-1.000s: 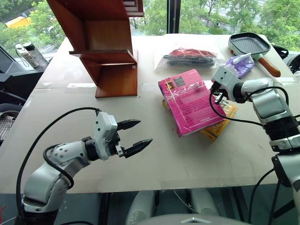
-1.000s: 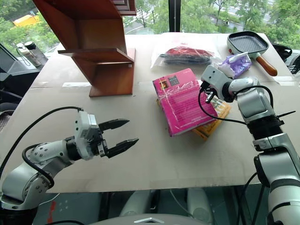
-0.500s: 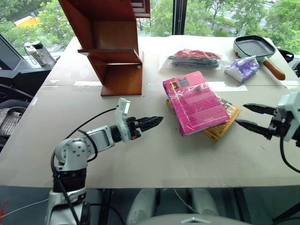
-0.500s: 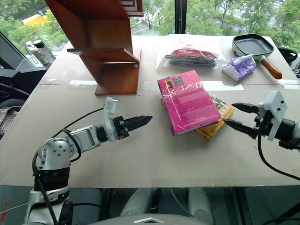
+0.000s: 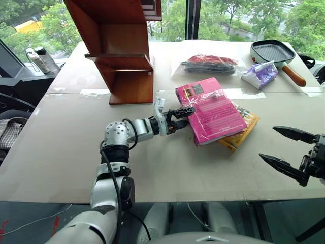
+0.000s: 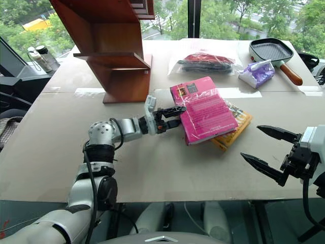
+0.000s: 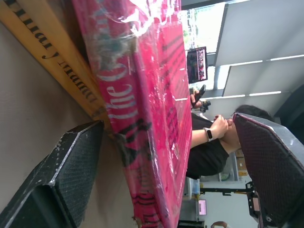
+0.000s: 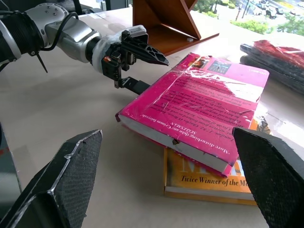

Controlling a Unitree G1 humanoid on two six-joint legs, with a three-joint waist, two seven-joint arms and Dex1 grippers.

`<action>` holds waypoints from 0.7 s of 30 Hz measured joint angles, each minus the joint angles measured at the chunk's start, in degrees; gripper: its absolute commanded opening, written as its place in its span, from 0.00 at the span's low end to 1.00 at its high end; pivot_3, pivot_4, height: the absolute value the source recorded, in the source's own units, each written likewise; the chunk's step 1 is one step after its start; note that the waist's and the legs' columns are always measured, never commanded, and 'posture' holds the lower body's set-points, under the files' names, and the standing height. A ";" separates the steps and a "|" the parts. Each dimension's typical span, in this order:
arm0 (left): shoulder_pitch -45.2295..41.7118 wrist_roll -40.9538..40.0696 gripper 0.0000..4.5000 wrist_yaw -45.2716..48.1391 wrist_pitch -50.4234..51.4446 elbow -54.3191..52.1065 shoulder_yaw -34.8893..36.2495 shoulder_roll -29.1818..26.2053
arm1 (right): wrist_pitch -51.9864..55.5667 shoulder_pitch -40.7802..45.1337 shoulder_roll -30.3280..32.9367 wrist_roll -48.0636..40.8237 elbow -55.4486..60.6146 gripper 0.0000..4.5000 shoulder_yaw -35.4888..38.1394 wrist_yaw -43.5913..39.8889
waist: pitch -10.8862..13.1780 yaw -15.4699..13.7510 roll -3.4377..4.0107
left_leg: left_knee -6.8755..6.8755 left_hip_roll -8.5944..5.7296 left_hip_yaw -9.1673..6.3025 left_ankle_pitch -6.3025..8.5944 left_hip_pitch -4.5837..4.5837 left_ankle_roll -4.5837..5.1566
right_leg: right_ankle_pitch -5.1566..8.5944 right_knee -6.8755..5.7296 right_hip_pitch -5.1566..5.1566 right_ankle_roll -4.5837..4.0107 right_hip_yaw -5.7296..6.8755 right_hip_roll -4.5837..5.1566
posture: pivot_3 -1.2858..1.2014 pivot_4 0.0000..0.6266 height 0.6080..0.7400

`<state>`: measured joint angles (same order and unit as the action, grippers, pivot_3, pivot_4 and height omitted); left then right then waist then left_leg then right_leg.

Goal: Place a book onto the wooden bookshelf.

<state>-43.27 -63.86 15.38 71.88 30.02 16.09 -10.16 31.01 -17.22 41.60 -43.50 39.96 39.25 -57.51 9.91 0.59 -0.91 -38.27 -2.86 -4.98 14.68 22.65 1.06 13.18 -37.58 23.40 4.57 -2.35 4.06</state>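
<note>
The pink book (image 5: 213,109) in glossy wrap lies flat at mid-table on top of a yellow book (image 5: 241,133). My left gripper (image 5: 187,114) is open at its near-left edge. The book's spine (image 7: 142,118) stands between the two fingers, one above the cover and one low by the table, and I cannot tell if they touch it. My right gripper (image 5: 267,142) hangs open and empty near the table's front right, well apart from the books. The wooden bookshelf (image 5: 124,51) stands at the back left.
A grill pan (image 5: 272,51), a purple bag (image 5: 260,72) and a clear bag with red and black contents (image 5: 208,63) lie along the far side. Bottles (image 5: 38,58) stand beyond the left edge. A seated person (image 7: 209,137) shows in the left wrist view.
My right gripper opened at the book's right edge and drew back toward the front right. My left gripper rolled and reached forward to the book's left edge.
</note>
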 measured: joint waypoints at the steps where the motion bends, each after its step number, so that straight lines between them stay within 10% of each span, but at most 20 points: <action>1: -0.43 1.66 1.00 1.21 -0.78 1.37 -0.62 0.87 | -0.09 -0.24 0.02 -0.03 0.07 0.97 0.01 0.69 | 0.00 -0.03 0.00 | 0.00 -0.01 0.01 0.00 0.01 0.00 | 0.00 0.01 0.00 0.00 -0.01 0.02 | 0.52 0.24 1.00; 4: -1.11 4.15 0.89 3.19 -2.33 3.27 -0.93 2.42 | -0.14 -1.12 0.02 -0.13 0.75 1.00 0.01 1.93 | 0.00 -0.21 0.00 | -0.01 -0.02 0.01 0.00 0.03 0.00 | 0.00 0.04 0.00 0.01 -0.01 0.04 | 0.52 0.24 1.00; 14: 1.00 8.39 0.00 11.39 -3.14 0.78 -1.91 3.57 | -0.75 -2.37 0.24 -0.61 2.64 1.00 -0.10 4.78 | 0.00 -0.53 -0.01 | -0.01 0.02 -0.01 0.01 0.05 0.02 | 0.01 0.05 0.00 0.02 0.01 0.04 | 0.52 0.24 1.00; 21: 5.72 7.95 0.00 13.92 -2.08 -14.85 -1.15 -2.73 | -1.38 0.71 -0.10 -1.52 3.05 1.00 -3.96 7.43 | 0.08 0.29 -0.10 | 0.02 0.13 0.04 -0.01 0.10 -0.03 | 0.00 -0.01 0.13 0.00 -0.07 0.00 | 0.52 0.24 1.00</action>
<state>-37.55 -55.90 29.30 69.81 15.17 14.94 -12.88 29.63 -16.51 41.50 -45.02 43.01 35.29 -50.08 9.99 0.87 -1.01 -38.25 -2.72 -4.94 14.67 22.75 1.03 13.18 -37.59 23.53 4.57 -2.42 4.06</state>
